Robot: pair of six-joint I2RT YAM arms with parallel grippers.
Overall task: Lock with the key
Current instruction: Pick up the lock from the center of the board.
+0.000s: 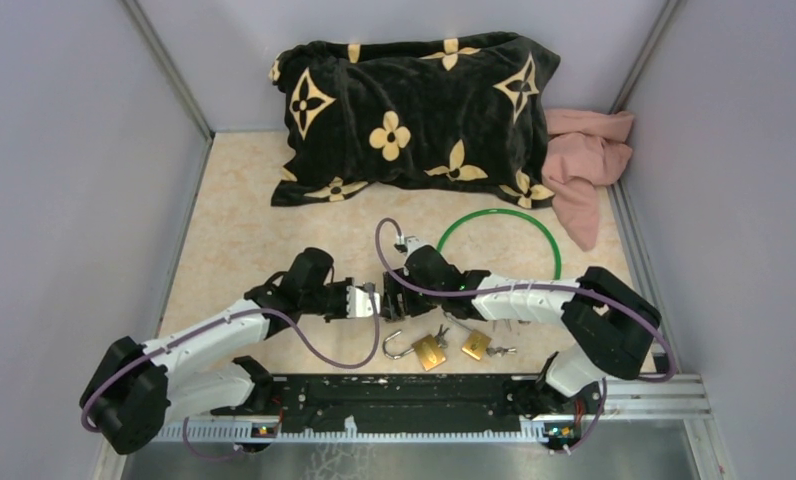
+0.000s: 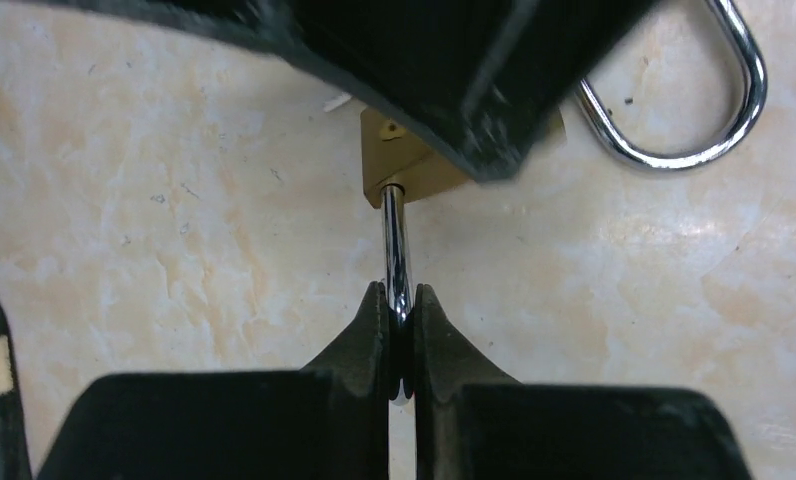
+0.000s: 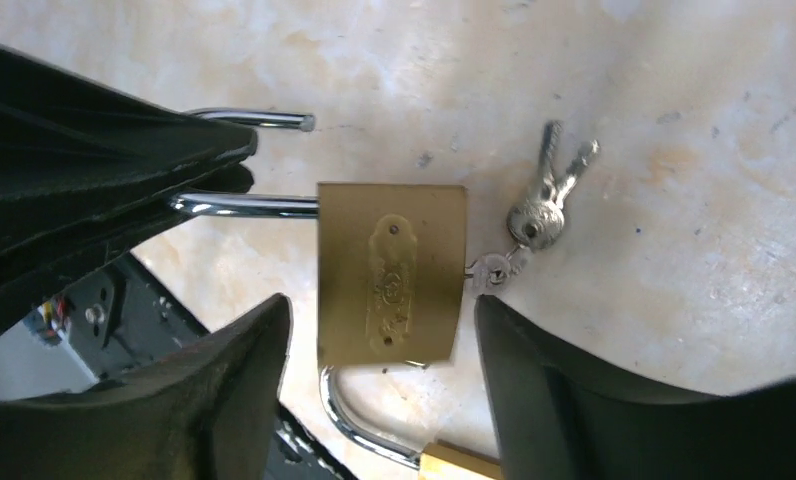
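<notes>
Near the rail, spare locks [image 1: 429, 350] lie on the table [image 1: 234, 230], out of play. Just past them, L gripper [image 2: 401, 300] is clamped tight on one shackle [image 2: 396, 240] leg, and the padlock [image 3: 392, 270] hangs off that pinch. R gripper [image 3: 379, 315] straddles the brass body, jaws apart, gaps both sides. The key [image 3: 489, 270] sits in the keyway w/ spare keys [image 3: 549, 190] dangling.

Risk, we reckon: it's a round chrome leg in a thin pinch, so the body could swivel or slide before R closes. An R finger could also snag the key bunch.

R wrist cam gives us the key and the shackle's free end out of the body. L wrist cam shows the pinch. Top cam shows hoop [image 1: 494, 211], pillow [image 1: 414, 110] and cloth [image 1: 584, 160] beyond.
</notes>
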